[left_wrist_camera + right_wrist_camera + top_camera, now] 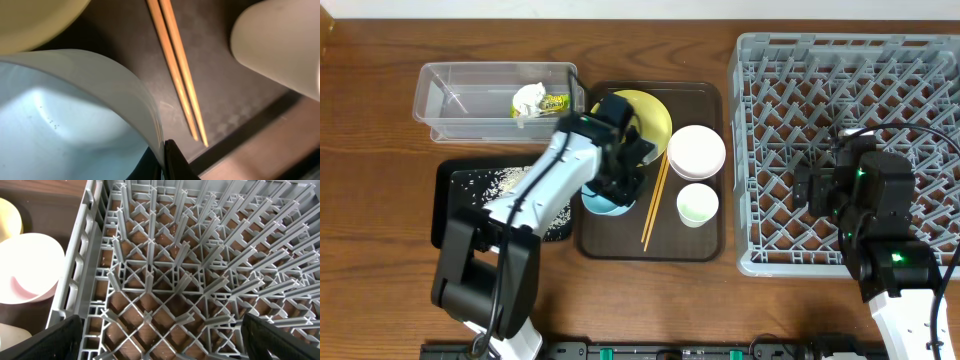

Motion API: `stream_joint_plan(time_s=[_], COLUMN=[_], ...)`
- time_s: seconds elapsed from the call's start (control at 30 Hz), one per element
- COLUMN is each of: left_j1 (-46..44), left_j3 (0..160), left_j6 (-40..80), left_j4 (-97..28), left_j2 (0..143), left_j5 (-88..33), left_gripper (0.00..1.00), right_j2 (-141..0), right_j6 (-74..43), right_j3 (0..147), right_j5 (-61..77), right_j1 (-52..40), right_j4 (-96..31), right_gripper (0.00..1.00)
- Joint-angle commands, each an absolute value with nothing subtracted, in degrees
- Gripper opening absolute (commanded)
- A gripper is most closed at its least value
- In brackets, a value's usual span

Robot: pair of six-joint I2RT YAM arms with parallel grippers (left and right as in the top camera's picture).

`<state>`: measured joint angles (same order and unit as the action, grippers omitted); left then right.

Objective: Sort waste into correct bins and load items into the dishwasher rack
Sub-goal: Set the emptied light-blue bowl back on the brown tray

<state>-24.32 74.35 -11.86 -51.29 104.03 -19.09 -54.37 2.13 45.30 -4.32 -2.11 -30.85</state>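
My left gripper [620, 180] is shut on the rim of the light blue bowl [600, 205] on the brown serving tray; in the left wrist view the jaws [165, 157] pinch the bowl's wall [75, 115]. The chopsticks [655, 205] [177, 70] lie just to its right. The yellow plate [655, 115], the white-pinkish bowl [696, 150] and the pale green cup [697, 205] sit on the same tray. My right gripper [820, 185] [162, 340] is open and empty over the grey dishwasher rack [840, 60] [165, 255]. The tissue [529, 98] and the wrapper [555, 102] lie in the clear box [460, 100]. Rice grains [510, 182] lie in the black tray [450, 200].
The brown serving tray [620, 240] [225, 100] stands between the black tray and the rack. The rack's left wall is close to the pinkish bowl [27, 267] and the cup [15, 335]. Bare wooden table lies at the far left and front.
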Motion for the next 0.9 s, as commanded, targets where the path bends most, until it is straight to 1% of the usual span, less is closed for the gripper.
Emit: stream_joint_plan(time_s=[0.0, 0.1, 0.13, 0.2, 0.23, 0.27, 0.37, 0.47, 0.57, 0.73, 0.87], left_j1=[-25.8, -26.1, -26.1, -26.1, -26.1, -26.1, -26.1, -26.1, -26.1, -26.2, -27.3], left_j3=[74.2, 74.2, 74.2, 74.2, 74.2, 74.3, 75.1, 76.1, 76.8, 76.8, 76.7], left_j6=[-9.3, -8.0, -7.7, -7.7, -7.8, -7.7, -7.8, -7.8, -7.8, -7.8, -7.8], left_j4=[-50.7, -50.6, -50.7, -50.7, -50.7, -50.9, -51.9, -52.1, -51.2, -47.1, -45.4], left_j2=[102.9, 102.9, 102.9, 102.9, 102.8, 102.7, 102.0, 99.9, 97.0, 93.2, 93.6], left_j5=[-11.7, -11.7, -11.7, -11.7, -11.7, -11.8, -12.0, -12.4, -13.7, -21.4, -22.3], left_gripper=[0.06, 0.07, 0.11, 0.36, 0.43, 0.49, 0.58, 0.65, 0.69, 0.72, 0.74], right_j2=[-54.3, -54.3, -54.3, -54.3, -54.3, -54.3, -54.3, -54.3, -54.3, -54.3, -54.3], right_j6=[1.8, 1.8, 1.8, 1.8, 1.8, 1.8, 1.8, 1.8, 1.8, 1.8, 1.8], right_j3=[46.5, 46.5, 46.5, 46.5, 46.5, 46.5, 46.5, 46.5, 46.5, 46.5, 46.5], right_j5=[-4.3, -4.3, -4.3, -4.3, -4.3, -4.3, -4.3, -4.3, -4.3, -4.3, -4.3], right_j1=[-2.7, -2.7, -2.7, -2.7, -2.7, -2.7, -2.7, -2.7, -2.7, -2.7, -2.7], right_j4=[-31.0, -31.1, -31.1, -31.0, -31.0, -31.0, -30.7, -30.5, -30.4, -30.4, -30.5], right_gripper=[0.99, 0.99, 0.99, 0.99, 0.99, 0.99, 0.99, 0.99, 0.99, 0.99, 0.99])
